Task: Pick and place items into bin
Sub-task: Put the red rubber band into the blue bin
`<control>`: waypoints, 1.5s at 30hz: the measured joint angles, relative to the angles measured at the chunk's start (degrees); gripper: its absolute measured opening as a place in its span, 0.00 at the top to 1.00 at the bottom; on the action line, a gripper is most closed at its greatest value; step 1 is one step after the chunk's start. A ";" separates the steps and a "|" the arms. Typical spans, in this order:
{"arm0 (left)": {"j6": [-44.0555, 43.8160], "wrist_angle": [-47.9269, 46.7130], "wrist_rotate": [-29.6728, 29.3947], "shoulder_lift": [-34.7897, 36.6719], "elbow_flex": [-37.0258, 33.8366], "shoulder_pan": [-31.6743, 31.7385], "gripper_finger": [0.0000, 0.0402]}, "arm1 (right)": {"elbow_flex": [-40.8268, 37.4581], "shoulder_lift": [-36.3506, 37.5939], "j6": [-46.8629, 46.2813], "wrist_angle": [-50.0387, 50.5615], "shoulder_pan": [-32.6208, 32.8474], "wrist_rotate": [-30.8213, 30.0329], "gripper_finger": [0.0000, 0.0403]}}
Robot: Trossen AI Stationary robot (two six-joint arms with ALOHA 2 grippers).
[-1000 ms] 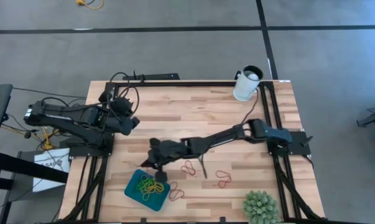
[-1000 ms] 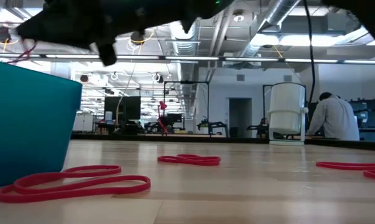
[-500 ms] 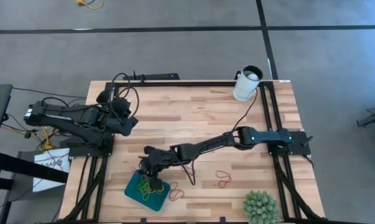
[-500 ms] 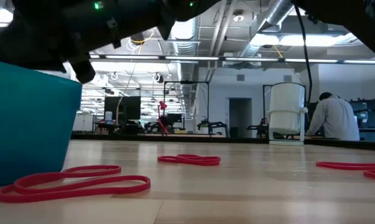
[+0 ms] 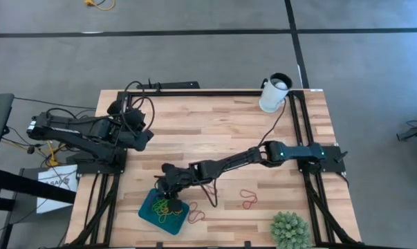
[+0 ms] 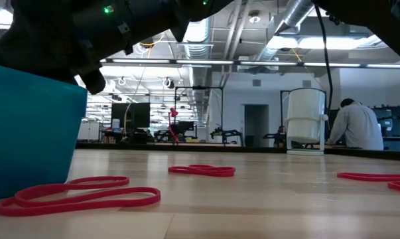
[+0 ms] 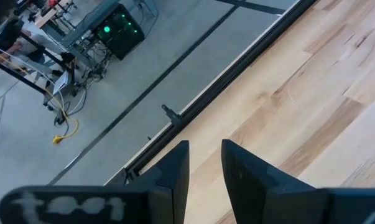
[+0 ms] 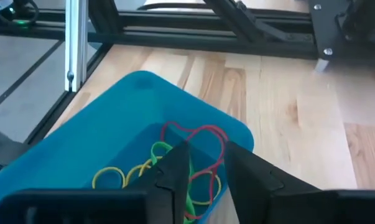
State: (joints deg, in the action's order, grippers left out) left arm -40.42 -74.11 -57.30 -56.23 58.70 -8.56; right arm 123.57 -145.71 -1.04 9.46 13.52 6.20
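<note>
I am holding the right tool (image 5: 168, 195) over the bin (image 5: 147, 211), which is sitting at the surface's (image 5: 215, 128) seven o'clock edge. Its fingers (image 8: 175, 169) are standing narrowly apart, and a red band (image 8: 199, 134) is draping past them onto the yellow and green bands (image 8: 147, 167) inside. More red bands (image 5: 248, 199) are lying at five o'clock. The left tool (image 7: 204, 163), fingers slightly spread, is waiting at ten o'clock.

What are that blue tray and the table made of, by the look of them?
The tray looks like moulded plastic: even teal colour, rounded corners, smooth matte walls. The table seems to be wood, probably butcher-block: pale planks with visible grain and joints, light sheen.
</note>
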 joint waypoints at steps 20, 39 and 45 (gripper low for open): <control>0.06 -0.10 -1.61 -0.01 0.00 0.00 0.79 | -0.07 14.03 1.56 36.02 -0.54 -0.22 0.76; -7.64 -9.78 -3.04 0.13 0.00 0.04 0.79 | -14.00 39.79 3.61 55.38 -7.97 -1.90 0.76; -10.93 -13.02 -3.08 0.14 0.00 0.03 0.79 | -40.29 47.89 0.11 28.52 -3.90 -1.77 0.76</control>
State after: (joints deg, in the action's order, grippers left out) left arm -51.36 -87.12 -60.38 -56.09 58.70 -8.52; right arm 83.28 -97.82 -0.93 37.99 9.62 4.42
